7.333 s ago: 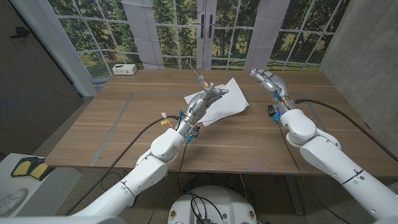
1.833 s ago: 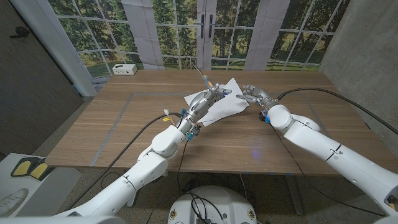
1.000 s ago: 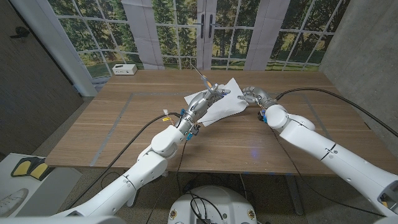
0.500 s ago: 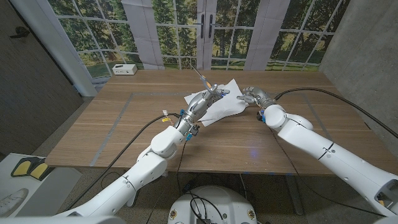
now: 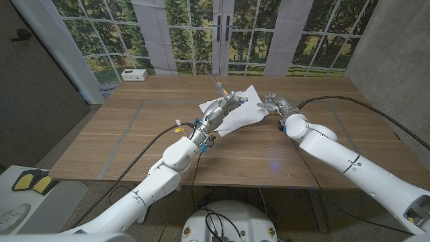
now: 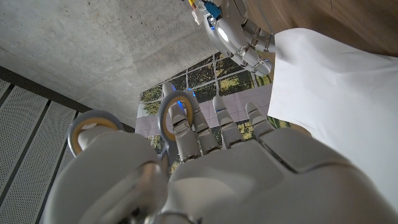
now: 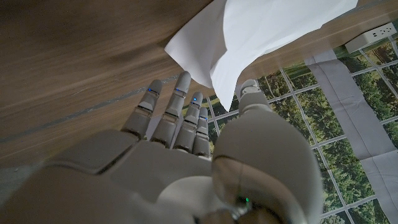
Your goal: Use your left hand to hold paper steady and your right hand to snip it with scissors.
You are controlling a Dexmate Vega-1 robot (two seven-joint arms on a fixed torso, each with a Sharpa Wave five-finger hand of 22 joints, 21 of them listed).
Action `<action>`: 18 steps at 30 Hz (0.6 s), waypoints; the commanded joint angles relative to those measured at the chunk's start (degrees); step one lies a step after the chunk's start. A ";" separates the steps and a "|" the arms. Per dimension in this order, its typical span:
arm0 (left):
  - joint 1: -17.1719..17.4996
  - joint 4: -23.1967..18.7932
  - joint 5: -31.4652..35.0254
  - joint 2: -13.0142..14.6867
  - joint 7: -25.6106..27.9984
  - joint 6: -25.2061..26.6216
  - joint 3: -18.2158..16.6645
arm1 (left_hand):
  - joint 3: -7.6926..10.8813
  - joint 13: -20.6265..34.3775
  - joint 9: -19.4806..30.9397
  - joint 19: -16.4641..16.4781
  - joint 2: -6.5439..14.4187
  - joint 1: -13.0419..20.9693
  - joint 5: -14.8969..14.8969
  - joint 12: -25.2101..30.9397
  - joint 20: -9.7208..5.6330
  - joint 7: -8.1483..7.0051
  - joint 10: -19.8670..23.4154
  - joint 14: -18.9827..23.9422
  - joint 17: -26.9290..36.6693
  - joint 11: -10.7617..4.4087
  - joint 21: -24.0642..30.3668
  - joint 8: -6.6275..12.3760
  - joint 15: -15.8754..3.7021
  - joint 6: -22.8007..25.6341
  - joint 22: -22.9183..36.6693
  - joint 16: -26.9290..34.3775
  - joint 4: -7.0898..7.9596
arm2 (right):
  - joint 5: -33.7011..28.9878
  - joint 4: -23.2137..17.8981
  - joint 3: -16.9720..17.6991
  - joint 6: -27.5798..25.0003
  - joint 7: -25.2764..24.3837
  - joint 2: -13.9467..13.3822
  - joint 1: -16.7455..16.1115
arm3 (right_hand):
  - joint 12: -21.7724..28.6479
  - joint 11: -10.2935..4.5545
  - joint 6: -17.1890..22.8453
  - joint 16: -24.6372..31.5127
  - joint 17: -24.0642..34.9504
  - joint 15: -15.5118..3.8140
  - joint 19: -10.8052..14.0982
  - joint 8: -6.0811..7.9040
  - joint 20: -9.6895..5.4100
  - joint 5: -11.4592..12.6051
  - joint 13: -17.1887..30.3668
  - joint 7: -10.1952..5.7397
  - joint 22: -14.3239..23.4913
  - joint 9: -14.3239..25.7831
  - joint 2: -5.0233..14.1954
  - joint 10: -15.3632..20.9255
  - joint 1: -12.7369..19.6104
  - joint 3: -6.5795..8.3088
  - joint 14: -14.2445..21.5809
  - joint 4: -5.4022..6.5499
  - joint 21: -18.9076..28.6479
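- Right hand (image 5: 273,102) has swung in from the table's far right to the white paper sheet (image 5: 243,111), fingers apart, empty.
- Left hand (image 5: 225,104) grips silver scissors (image 5: 216,85) with orange-lined handles over the sheet mid-table.
- Paper looks light and floppy; pin it near an edge.

White paper (image 5: 245,111), brown wooden table (image 5: 134,128)

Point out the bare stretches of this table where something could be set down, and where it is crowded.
Bare: the table left of the left arm, up to the white box at the far left corner; also the near strip between the arms. Crowded: far centre, where the left hand holds scissors over the paper, right hand alongside.
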 commanded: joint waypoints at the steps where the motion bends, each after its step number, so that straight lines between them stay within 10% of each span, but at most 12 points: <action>1: 0.71 -0.71 0.33 0.17 0.56 -0.25 -0.12 | -0.22 0.08 0.08 0.46 0.33 0.20 -0.03 0.25 0.33 0.52 0.60 0.30 0.16 -1.04 0.03 0.13 -4.44 -0.65 0.33 -0.19 0.20 | 0.30 -0.48 -0.87 -2.49 0.67 -0.25 0.87 | 0.78 0.34 -0.67 0.26 0.59 -9.02 0.36 -0.35 0.18 -0.05 0.10 2.43 0.15 0.16 -0.30 1.83 -1.05 -0.15 0.44 0.27 0.23; 18: 0.87 -0.27 0.13 0.00 0.70 -0.57 -0.29 | -0.26 -0.03 0.05 0.58 0.52 0.26 -0.15 0.39 0.12 0.36 1.01 0.42 0.10 -1.01 0.01 0.20 -4.50 -0.33 0.33 -0.19 0.41 | 0.37 0.72 -3.48 -6.08 3.94 -0.58 4.58 | 3.08 -0.72 -0.38 3.48 5.42 -7.40 0.47 0.10 1.64 -0.01 1.00 1.83 0.27 0.05 -0.75 7.16 -4.44 -1.68 0.39 1.53 0.18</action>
